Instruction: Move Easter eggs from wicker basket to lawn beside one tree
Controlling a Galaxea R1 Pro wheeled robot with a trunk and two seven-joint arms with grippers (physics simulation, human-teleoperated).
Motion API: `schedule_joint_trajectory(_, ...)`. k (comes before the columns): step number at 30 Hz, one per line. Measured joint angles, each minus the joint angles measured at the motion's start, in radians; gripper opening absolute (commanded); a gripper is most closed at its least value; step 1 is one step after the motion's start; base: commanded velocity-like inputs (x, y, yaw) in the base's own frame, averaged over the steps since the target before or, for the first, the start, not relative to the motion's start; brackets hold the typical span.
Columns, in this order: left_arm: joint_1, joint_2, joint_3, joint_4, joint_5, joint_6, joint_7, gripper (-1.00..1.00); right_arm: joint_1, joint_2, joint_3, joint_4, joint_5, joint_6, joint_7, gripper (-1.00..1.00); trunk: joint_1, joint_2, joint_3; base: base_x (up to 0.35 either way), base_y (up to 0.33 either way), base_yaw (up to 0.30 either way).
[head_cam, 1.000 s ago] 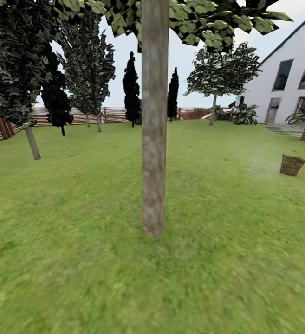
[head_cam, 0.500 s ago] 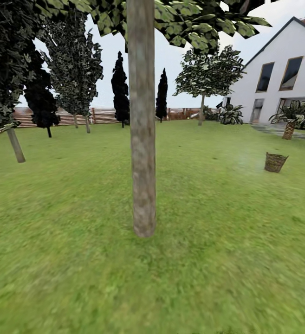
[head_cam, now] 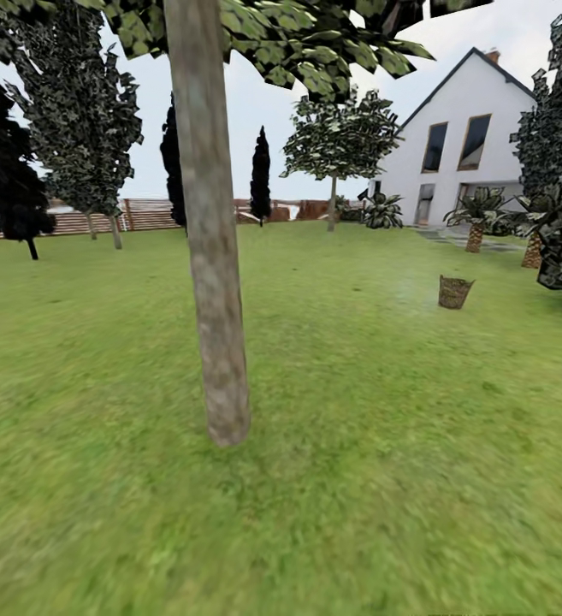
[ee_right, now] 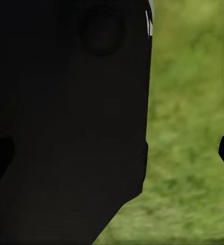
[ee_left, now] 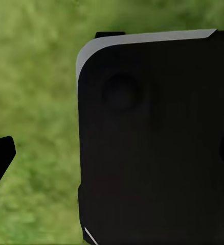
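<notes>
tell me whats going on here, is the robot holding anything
Nothing is being handled, as far as the pictures show. The head view looks across the lawn at a thick grey-brown tree close ahead, with the wicker basket standing farther off to the right, toward the white house. No eggs can be made out from here. The wrist views show dark robot parts over grass, so the grippers' state cannot be told.

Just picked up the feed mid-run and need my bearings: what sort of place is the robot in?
A fenced back garden, it seems: a wide lawn with several trees, one thick trunk close ahead, a slatted wooden fence at the far edge, a white house to the right, and a wicker basket on the grass.
</notes>
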Motion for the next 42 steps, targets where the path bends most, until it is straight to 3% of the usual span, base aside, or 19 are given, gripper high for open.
schedule_joint_trajectory(21, 0.000, 0.000, 0.000, 0.001, -0.001, -0.023, 0.000, 1.00, 0.000, 0.004, 0.004, 0.008, 0.001, 0.001, 0.000, 1.00, 0.000, 0.000, 0.001, 0.228, -0.183, -0.094)
schedule_joint_trajectory(42, 0.000, 0.000, -0.001, 0.000, -0.003, -0.023, 0.004, 1.00, 0.000, 0.001, 0.004, 0.008, 0.001, 0.001, 0.001, 1.00, 0.000, 0.000, 0.015, 0.237, -0.229, -0.260)
